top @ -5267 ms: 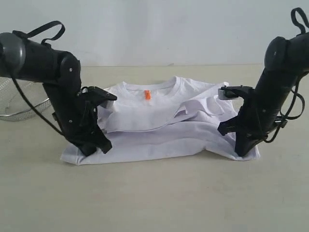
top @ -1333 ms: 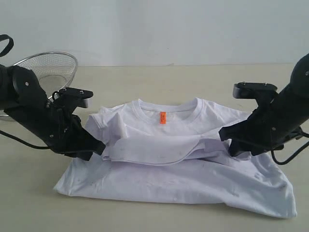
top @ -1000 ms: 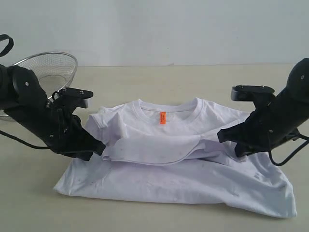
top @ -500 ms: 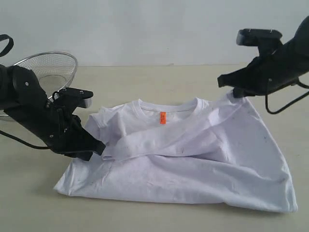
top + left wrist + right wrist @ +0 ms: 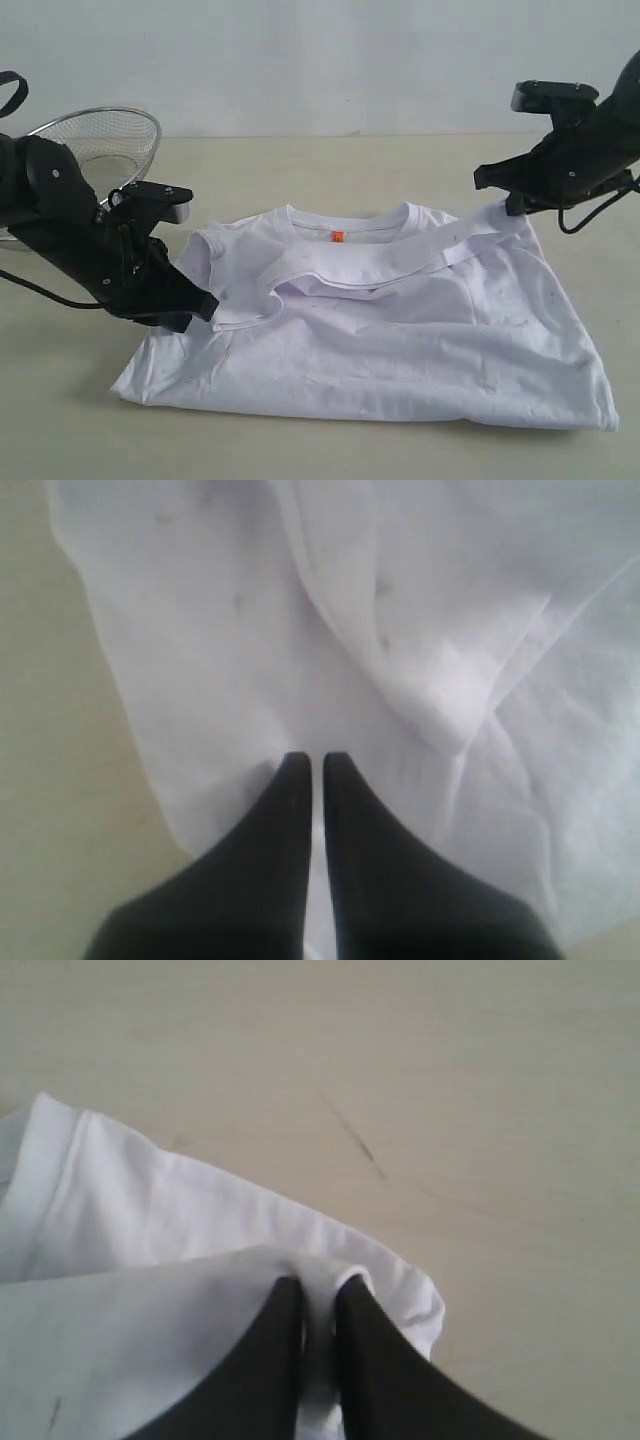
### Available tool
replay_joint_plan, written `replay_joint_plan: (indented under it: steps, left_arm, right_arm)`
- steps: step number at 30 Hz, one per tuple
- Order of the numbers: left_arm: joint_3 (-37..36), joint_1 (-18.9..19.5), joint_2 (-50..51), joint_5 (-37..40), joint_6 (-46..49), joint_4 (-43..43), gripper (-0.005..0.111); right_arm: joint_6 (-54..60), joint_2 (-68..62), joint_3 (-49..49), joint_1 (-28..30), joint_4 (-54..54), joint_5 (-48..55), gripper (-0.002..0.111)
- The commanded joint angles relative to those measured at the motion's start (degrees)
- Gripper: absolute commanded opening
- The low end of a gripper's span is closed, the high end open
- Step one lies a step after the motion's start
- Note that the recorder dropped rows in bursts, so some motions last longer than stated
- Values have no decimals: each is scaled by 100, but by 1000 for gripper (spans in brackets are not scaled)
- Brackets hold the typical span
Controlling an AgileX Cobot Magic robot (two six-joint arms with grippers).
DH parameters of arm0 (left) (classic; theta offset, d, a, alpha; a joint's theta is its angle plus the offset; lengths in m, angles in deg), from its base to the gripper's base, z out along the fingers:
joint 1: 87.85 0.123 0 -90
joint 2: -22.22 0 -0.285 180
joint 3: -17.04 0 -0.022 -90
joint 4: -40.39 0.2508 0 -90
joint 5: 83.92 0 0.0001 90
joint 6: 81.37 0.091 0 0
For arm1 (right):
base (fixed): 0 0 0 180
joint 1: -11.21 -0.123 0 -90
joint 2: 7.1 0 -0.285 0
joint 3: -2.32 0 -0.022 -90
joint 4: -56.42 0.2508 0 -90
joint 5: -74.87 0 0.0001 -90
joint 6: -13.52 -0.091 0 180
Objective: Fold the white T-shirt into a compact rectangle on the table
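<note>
on table (image 5: 330,455): white T-shirt (image 5: 400,350), spread | left gripper (image 5: 205,305): clamped on shirt's left fold edge | right gripper (image 5: 512,207): clamped on shirt's lifted right strip | bare table off shirt's front, right edges

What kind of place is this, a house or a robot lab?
Probably a robot lab, not a home: a black left gripper and right gripper pinch a white T-shirt on a beige table before a plain white wall.
</note>
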Motion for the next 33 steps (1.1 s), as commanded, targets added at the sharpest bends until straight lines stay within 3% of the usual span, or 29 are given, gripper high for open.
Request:
replay_joint_plan:
  steps: [1, 4, 17, 19, 22, 28, 33]
  left_arm:
    - [36, -12, -16, -16, 14, -22, 5]
    - [36, -12, -16, 6, 14, -22, 5]
    - [36, -12, -16, -18, 14, -22, 5]
    - [36, -12, -16, -27, 14, -22, 5]
    - [36, -12, -16, -32, 14, -22, 5]
    - [36, -12, -16, -32, 14, -22, 5]
    - [36, -12, -16, -32, 14, -22, 5]
  right_arm:
    - [-3, -127, 41, 55, -101, -354, 26]
    - [-74, -175, 41, 65, -101, -560, 38]
    - [-172, -175, 41, 65, -32, 4, 38]
    - [-172, -175, 41, 65, -1, 54, 30]
    - [-120, -175, 41, 65, -1, 13, 0]
    - [-173, -175, 41, 90, -14, -643, 0]
    - [-373, -175, 41, 280, -75, -574, 0]
